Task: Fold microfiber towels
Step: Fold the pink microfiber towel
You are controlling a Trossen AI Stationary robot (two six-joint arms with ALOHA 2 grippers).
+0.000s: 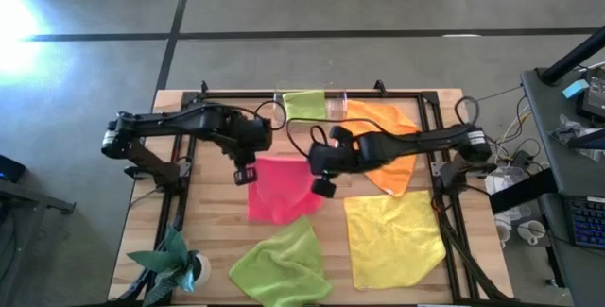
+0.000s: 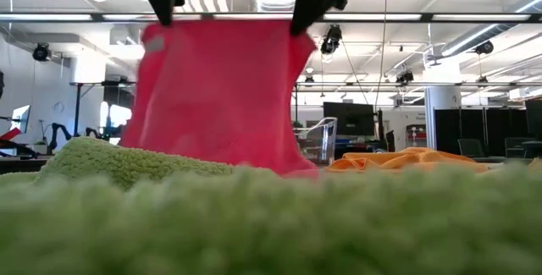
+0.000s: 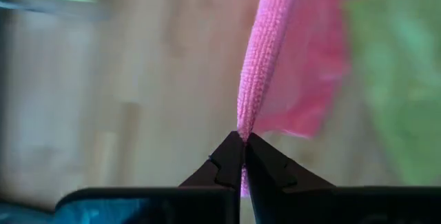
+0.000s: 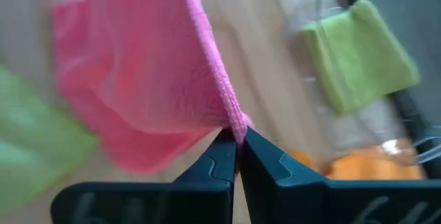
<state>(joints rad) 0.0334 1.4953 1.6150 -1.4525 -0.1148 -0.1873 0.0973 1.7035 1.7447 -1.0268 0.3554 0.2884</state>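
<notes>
I can read no writing, brand or label on anything here; the cloths are plain.

My left hand [image 1: 245, 174] is clenched on one upper corner of the hot pink towel [image 1: 279, 189], and my right hand [image 1: 323, 188] is clenched on the other corner. In each wrist view my dark, angular fingertips [image 3: 238, 156] meet in a point with the pink hem pinched between them [image 4: 234, 145]. The hem is a thick rolled edge with a fine, nubbly loop pile. Between my hands the towel hangs as a soft sheet above the middle of the bench [image 1: 213, 222], its top edge pulled nearly straight and its lower part draping in loose folds; in the low view [image 2: 220, 97] its bottom reaches down behind the fuzzy green cloth in front.

The bench is pale wooden planks inside a black metal frame [image 1: 312, 94]. One lime green towel [image 1: 281, 264] lies rumpled at the near edge, its shaggy pile filling the low view's foreground. The yellow towel [image 1: 392, 236] lies flat and roughly square beside it. The orange towel [image 1: 388, 146] lies crumpled at the far right, partly under my right arm. A second lime green towel [image 1: 304, 105] sits folded, a neat rectangle, at the far edge in the clear plastic tray [image 1: 337, 107]. A small spiky green plant [image 1: 170, 262] stands at the near left corner.
</notes>
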